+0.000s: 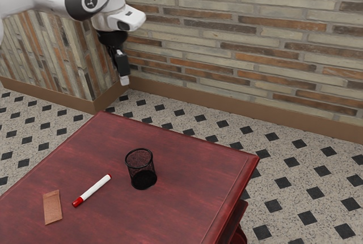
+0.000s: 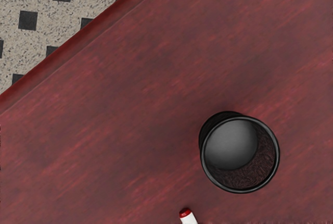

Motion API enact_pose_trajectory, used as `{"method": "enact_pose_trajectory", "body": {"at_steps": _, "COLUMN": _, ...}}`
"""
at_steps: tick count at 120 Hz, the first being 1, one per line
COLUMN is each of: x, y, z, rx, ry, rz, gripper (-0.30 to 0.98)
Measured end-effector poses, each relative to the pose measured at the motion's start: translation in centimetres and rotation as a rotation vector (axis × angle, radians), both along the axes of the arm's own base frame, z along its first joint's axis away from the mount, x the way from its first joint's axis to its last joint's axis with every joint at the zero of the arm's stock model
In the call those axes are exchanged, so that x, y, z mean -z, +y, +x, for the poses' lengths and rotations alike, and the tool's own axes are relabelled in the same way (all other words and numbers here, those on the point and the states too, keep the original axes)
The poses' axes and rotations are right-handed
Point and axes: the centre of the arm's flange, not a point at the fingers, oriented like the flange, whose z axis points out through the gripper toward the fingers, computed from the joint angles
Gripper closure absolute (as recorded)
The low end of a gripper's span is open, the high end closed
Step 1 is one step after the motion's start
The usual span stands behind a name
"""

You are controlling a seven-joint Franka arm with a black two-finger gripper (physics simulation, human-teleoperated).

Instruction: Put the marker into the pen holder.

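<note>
High over the far side of the table, my gripper [image 1: 124, 79] hangs in the exterior view, well above and apart from the marker and the pen holder. The white marker [image 1: 95, 190] with a red cap lies flat on the tabletop; in the wrist view a red-tipped end of the marker [image 2: 188, 218] shows at the lower edge. Beside it stands the black mesh pen holder [image 1: 141, 169], upright, with its round opening facing up. From above, the pen holder [image 2: 241, 153] has nothing inside.
A flat tan rectangular piece [image 1: 52, 207] lies on the red wooden table [image 1: 187, 198], near the marker's capped end, toward the exterior view's left. Brick walls [image 1: 238, 34] rise beyond the table, above a tiled floor [image 1: 283, 164].
</note>
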Motion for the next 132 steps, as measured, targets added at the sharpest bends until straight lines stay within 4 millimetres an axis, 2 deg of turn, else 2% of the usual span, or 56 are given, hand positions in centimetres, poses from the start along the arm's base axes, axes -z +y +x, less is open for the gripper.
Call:
{"method": "enact_pose_trajectory", "body": {"at_steps": 23, "x": 0.0, "y": 0.1, "z": 0.0, "rx": 0.068, "ry": 0.006, "rz": 0.003, "gripper": 0.0}}
{"method": "enact_pose_trajectory", "body": {"at_steps": 34, "x": 0.9, "y": 0.3, "z": -0.3, "rx": 0.071, "ry": 0.024, "rz": -0.009, "gripper": 0.0}}
{"method": "enact_pose_trajectory", "body": {"at_steps": 38, "x": 2.2, "y": 1.0, "z": -1.2, "rx": 0.049, "ry": 0.045, "rz": -0.018, "gripper": 0.0}}
{"method": "enact_pose_trajectory", "body": {"at_steps": 43, "x": 5.2, "y": 2.1, "z": -3.3, "rx": 0.008, "ry": 0.08, "rz": -0.038, "gripper": 0.0}}
{"method": "enact_pose_trajectory", "body": {"at_steps": 48, "x": 7.1, "y": 3.2, "z": -4.5, "rx": -0.031, "ry": 0.087, "rz": -0.053, "gripper": 0.0}}
{"method": "enact_pose_trajectory", "body": {"at_steps": 58, "x": 8.6, "y": 5.5, "z": -5.1, "rx": -0.101, "ry": 0.068, "rz": -0.074, "gripper": 0.0}}
{"method": "enact_pose_trajectory", "body": {"at_steps": 70, "x": 10.5, "y": 7.1, "z": -4.5, "rx": -0.159, "ry": 0.057, "rz": -0.087, "gripper": 0.0}}
{"method": "enact_pose_trajectory", "body": {"at_steps": 82, "x": 14.5, "y": 8.2, "z": -6.2, "rx": -0.252, "ry": 0.069, "rz": -0.089, "gripper": 0.0}}
{"method": "enact_pose_trajectory", "body": {"at_steps": 102, "x": 19.0, "y": 8.5, "z": -7.4, "rx": -0.384, "ry": 0.072, "rz": -0.081, "gripper": 0.0}}
{"method": "enact_pose_trajectory", "body": {"at_steps": 114, "x": 21.7, "y": 8.5, "z": -7.0, "rx": -0.408, "ry": 0.085, "rz": -0.006, "gripper": 0.0}}
{"method": "enact_pose_trajectory", "body": {"at_steps": 124, "x": 23.0, "y": 8.0, "z": -6.7, "rx": -0.437, "ry": 0.084, "rz": 0.021, "gripper": 0.02}}
{"method": "enact_pose_trajectory", "body": {"at_steps": 132, "x": 25.4, "y": 7.3, "z": -7.3, "rx": -0.459, "ry": 0.103, "rz": 0.03, "gripper": 0.08}}
